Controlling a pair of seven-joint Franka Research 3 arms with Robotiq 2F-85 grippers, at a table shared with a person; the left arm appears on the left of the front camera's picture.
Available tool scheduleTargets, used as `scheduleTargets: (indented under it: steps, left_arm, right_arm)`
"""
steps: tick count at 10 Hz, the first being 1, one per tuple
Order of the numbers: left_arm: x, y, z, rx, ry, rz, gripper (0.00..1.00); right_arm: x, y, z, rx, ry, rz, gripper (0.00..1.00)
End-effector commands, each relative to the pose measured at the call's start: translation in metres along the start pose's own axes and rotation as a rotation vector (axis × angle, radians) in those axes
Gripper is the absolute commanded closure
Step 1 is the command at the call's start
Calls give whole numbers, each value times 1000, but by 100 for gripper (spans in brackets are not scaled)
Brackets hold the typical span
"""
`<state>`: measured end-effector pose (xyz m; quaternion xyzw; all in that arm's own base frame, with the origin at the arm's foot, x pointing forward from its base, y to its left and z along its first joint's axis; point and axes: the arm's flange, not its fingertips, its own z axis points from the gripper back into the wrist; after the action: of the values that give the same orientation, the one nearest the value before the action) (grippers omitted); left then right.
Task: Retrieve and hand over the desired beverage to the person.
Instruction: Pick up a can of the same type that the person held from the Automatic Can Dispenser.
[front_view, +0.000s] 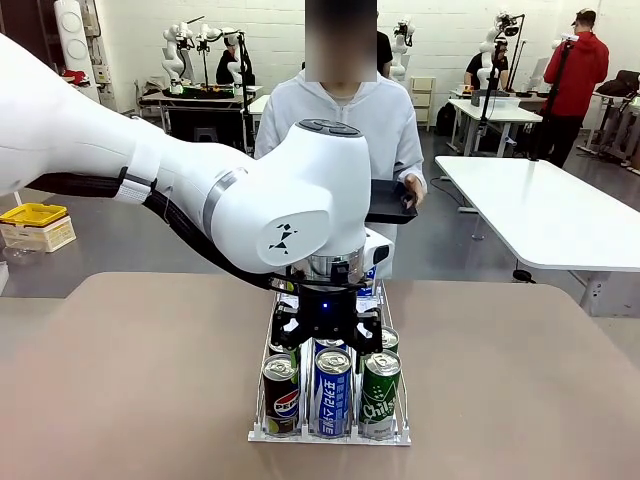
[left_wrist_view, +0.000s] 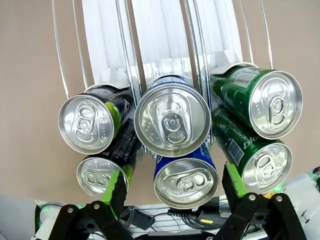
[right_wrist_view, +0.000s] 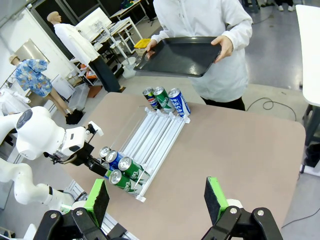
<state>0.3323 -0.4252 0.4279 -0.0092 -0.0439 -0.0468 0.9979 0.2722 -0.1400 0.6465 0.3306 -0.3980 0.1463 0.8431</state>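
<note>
A white wire rack (front_view: 330, 437) lies along the table's middle with cans standing in three lanes. At its near end are a dark Pepsi can (front_view: 282, 395), a blue can (front_view: 333, 390) and a green can (front_view: 380, 392), each with another behind it. My left gripper (front_view: 325, 330) hangs open just above the blue lane. In the left wrist view its green pads (left_wrist_view: 114, 185) straddle the blue cans (left_wrist_view: 172, 120) without touching. The person (front_view: 340, 120) stands at the far side holding a black tray (front_view: 390, 200). My right gripper (right_wrist_view: 156, 200) is open and holds nothing, high above the table.
Three more cans (right_wrist_view: 165, 100) rest at the rack's far end near the person. A white table (front_view: 540, 210) stands at the right and a yellow box (front_view: 35, 225) at the left. Bare tabletop (front_view: 520, 380) lies on both sides of the rack.
</note>
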Motion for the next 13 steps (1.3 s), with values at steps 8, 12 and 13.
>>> scheduleTargets:
  steps: [8, 12, 13]
  left_arm:
    - [2, -4, 1, 1, -23, -7, 93]
    - [2, -4, 3, 1, -18, -8, 100]
    - [1, -5, 15, -2, -35, -6, 99]
  right_arm:
    - [2, -1, 0, 27, -15, 7, 0]
    - [2, -1, 0, 27, -15, 7, 0]
    - [2, -1, 0, 27, -15, 7, 0]
